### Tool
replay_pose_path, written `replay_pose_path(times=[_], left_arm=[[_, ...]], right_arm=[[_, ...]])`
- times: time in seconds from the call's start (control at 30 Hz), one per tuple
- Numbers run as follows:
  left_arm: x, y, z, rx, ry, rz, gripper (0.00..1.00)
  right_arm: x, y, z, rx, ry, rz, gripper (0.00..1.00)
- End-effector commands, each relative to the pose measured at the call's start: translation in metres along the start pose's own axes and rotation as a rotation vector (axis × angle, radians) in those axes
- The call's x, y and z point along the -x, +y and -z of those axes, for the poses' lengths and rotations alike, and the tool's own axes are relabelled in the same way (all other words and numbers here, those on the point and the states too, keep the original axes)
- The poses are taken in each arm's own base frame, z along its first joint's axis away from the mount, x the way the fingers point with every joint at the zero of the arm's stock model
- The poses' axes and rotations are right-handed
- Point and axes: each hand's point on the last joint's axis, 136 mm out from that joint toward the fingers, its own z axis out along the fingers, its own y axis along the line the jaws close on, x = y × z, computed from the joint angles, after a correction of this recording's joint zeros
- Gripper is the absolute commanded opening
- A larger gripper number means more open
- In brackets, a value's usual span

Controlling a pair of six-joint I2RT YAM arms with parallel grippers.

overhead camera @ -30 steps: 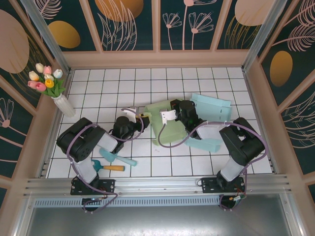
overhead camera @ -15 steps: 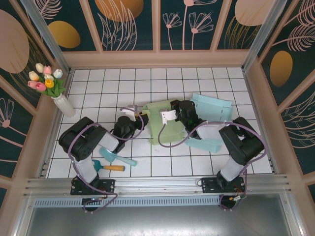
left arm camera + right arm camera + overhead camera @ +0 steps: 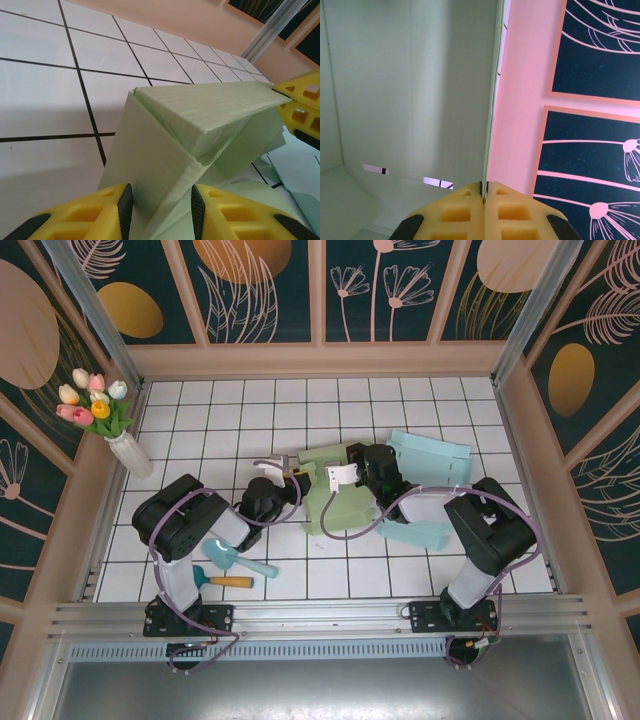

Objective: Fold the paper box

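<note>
Paper box [image 3: 335, 498] lies mid-surface between the two arms, part-formed. Over the last second the left gripper [image 3: 287, 469] has pushed right and slightly farther. The box's left wall has come up and inward with it, so the green outline is narrower on that side. I judge the left-side fold to be under way but not yet seated, with more walls still to go.

Near left, a teal scoop [image 3: 236, 561] and an orange-handled tool [image 3: 228, 581] lie well apart from the box.

In the left wrist view, the left gripper [image 3: 159, 201] has its jaws part-open and empty, with the doubled wall of the paper box [image 3: 200, 117] just beyond the fingertips. The card is matte and faintly ribbed with crisp creases, and one flap is tilted over like a roof.

The right gripper [image 3: 345, 468] is on the box's far-right part. In its own view, the right gripper [image 3: 484, 187] has its jaws shut, pinching a thin upright wall of the paper box [image 3: 410, 100]. The inside face is smooth, with two small slots low down.

To the right, pale blue card pieces [image 3: 430, 455] lie flat, partly under the right arm.

The surface [image 3: 200, 430] is glossy white tile with dark grout lines. At far left stands a vase of tulips [image 3: 125, 452].
</note>
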Motion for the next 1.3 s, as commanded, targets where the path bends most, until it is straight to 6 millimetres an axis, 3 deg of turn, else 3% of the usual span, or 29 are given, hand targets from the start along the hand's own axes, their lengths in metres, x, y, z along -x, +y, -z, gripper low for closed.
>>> replay_pose_path(times=[0.0,0.47,0.73,0.9,1.0,1.07,1.27], left_arm=[[0.015,-0.001,-0.008,0.027,-0.056,-0.017,0.38],[0.009,0.016,-0.015,0.105,-0.064,-0.030,0.39],[0.003,0.040,-0.016,0.253,-0.062,-0.041,0.35],[-0.001,0.063,-0.012,0.386,-0.054,-0.045,0.26],[-0.002,0.090,-0.003,0.560,-0.060,-0.041,0.13],[0.000,0.103,0.003,0.654,-0.069,-0.048,0.11],[0.003,0.110,0.010,0.713,-0.080,-0.091,0.08]], right_arm=[[0.012,0.014,0.002,0.037,-0.055,-0.022,0.00],[0.012,0.027,0.007,0.025,-0.045,-0.019,0.00],[0.013,0.028,0.009,0.024,-0.045,-0.037,0.00],[0.013,0.027,0.009,0.019,-0.039,-0.040,0.00],[0.011,0.026,0.009,0.018,-0.029,-0.043,0.00],[0.011,0.026,0.009,0.020,-0.027,-0.046,0.00],[0.012,0.026,0.008,0.024,-0.029,-0.056,0.00]])
